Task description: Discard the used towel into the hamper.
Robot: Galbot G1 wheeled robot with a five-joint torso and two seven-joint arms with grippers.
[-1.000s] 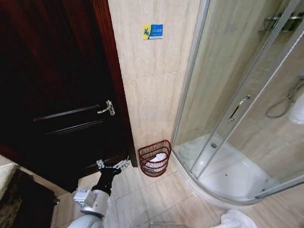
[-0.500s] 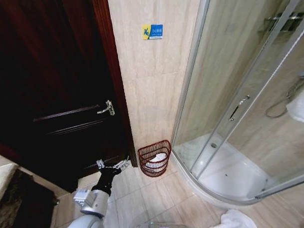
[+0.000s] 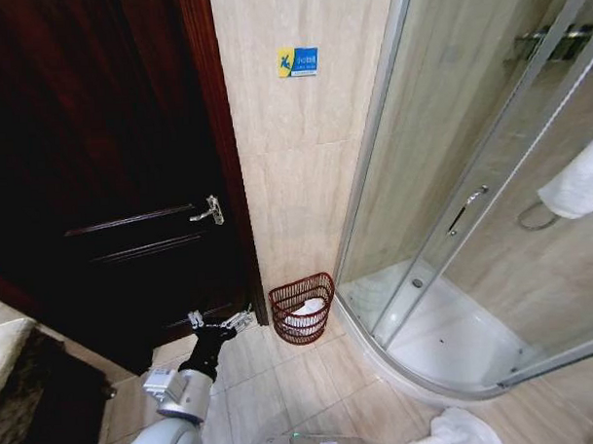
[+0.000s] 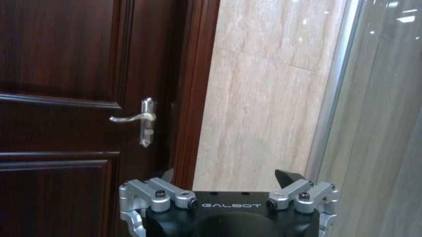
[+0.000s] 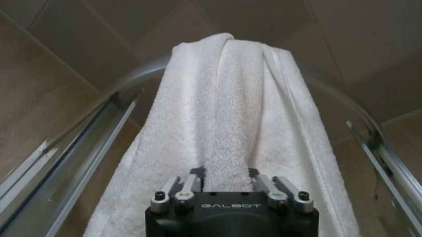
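Down at five o'clock in the head view, a heap of white cloth [image 3: 458, 433] lies on the floor tiles [image 3: 312, 387] at the bottom edge, right beside the shower tray's curved lip. At about seven o'clock the left arm reaches forward low over the tiles, and the left gripper [image 3: 222, 322] hangs in front of the dark wooden door [image 3: 100, 170], its fingers spread wide with nothing between them. Its wrist view shows the two dark fingertips [image 4: 290, 177] apart, aimed at the door handle [image 4: 140, 119] and the beige wall.

Just past that gripper, toward its three o'clock, stands the hamper [image 3: 301, 308], a reddish-brown slatted basket on the floor in the corner where the door frame meets the tiled wall [image 3: 295, 183]. Something white already lies inside it. The glass shower enclosure [image 3: 453, 226] rises just beside it on the far side.

Out at three o'clock, the towel [image 3: 576, 185] hangs white at the frame's edge, high up and well apart from the hamper. On the right wrist view the right gripper [image 5: 224, 175] is pinching a fold of that towel [image 5: 224, 118], which drapes away to both sides over the curved shower rail.

Farthest off, at twelve o'clock, a small blue and yellow sign [image 3: 298, 61] sits on the wall.
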